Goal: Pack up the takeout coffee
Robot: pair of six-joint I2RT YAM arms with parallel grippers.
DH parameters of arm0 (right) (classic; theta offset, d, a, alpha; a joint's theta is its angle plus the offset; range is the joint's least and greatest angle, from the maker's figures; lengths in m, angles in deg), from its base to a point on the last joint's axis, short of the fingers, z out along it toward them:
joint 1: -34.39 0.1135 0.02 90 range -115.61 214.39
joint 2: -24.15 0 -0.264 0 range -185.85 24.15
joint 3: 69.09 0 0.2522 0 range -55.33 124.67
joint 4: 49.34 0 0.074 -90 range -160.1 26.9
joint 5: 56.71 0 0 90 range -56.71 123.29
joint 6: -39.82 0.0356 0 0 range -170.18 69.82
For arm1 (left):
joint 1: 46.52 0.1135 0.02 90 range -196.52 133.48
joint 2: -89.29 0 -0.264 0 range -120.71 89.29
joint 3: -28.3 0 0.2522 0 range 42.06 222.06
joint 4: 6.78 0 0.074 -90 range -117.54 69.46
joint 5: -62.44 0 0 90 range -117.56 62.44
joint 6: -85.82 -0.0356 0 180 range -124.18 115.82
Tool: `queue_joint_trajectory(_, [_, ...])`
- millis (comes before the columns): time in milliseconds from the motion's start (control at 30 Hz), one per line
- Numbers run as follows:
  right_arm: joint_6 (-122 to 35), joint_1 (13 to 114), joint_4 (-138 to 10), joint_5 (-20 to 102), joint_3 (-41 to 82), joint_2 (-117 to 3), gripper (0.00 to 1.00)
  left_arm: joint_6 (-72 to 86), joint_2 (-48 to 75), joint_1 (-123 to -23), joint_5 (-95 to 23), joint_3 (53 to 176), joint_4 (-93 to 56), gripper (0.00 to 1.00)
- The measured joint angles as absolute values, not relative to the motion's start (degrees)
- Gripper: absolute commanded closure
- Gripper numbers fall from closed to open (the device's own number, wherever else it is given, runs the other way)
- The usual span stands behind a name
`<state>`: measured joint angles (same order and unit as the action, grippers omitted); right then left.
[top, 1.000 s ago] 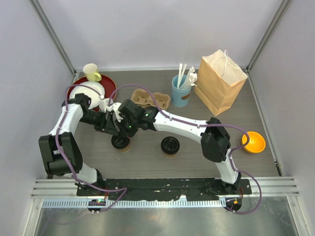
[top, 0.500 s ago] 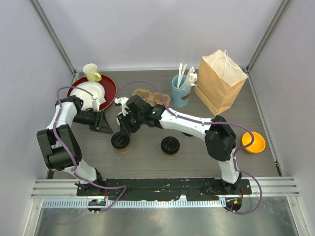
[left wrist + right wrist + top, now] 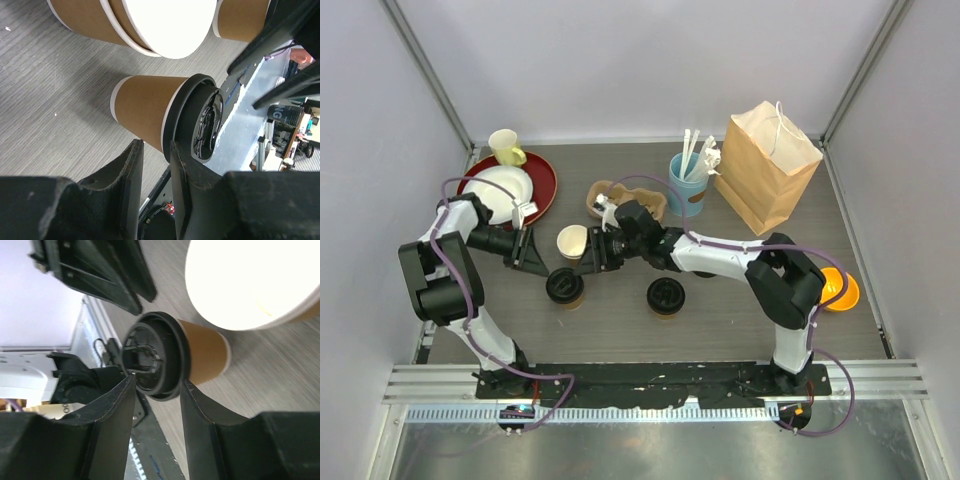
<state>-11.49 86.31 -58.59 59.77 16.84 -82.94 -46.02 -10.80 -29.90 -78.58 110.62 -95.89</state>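
Takeout coffee [image 3: 565, 287], lidded and upright with its axis vertical, stands just on the arm-base side of the lidless cup [image 3: 572, 241]. A second lidded cup [image 3: 666, 297] stands further to the right. Left gripper [image 3: 535, 258], jaws narrow and empty, hangs left of the lidless cup. The right gripper [image 3: 588, 255], jaws wider and empty, hangs right of it and frames the coffee. Both seem about equally near. Cup carrier [image 3: 625, 198] lies behind the lidless cup, which likely crowds a grasp.

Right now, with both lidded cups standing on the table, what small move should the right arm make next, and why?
Probably ease the right gripper forward onto the left lidded cup and close: its jaws stand open and empty, its wrist view frames that cup between them, and the cup sits outside the cup carrier.
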Motion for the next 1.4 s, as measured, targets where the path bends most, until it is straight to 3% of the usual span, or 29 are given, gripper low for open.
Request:
queue_joint_trajectory(133, [-7.46,86.36,-53.00,62.03,16.44,-83.27,0.62,-47.77,-12.14,-29.90,-78.61,110.71,-96.33,0.69])
queue_joint_trajectory(333, [-3.57,85.44,-47.60,63.47,13.05,-83.27,0.63,-50.11,-13.47,-29.90,-79.66,112.24,-96.72,0.71])
queue_joint_trajectory(467, [-3.36,84.87,-47.68,63.47,12.75,-83.27,0.58,-51.40,-15.00,-29.90,-80.16,112.67,-96.70,0.72])
queue_joint_trajectory(933, [-3.05,84.91,-47.27,64.54,12.75,-86.37,0.45,-59.09,-16.53,-28.94,-82.52,114.81,-97.09,0.58])
queue_joint_trajectory(1400, [-2.39,85.92,-46.37,64.93,13.01,-88.12,0.45,-63.68,-16.60,-30.84,-81.32,113.83,-97.14,0.59])
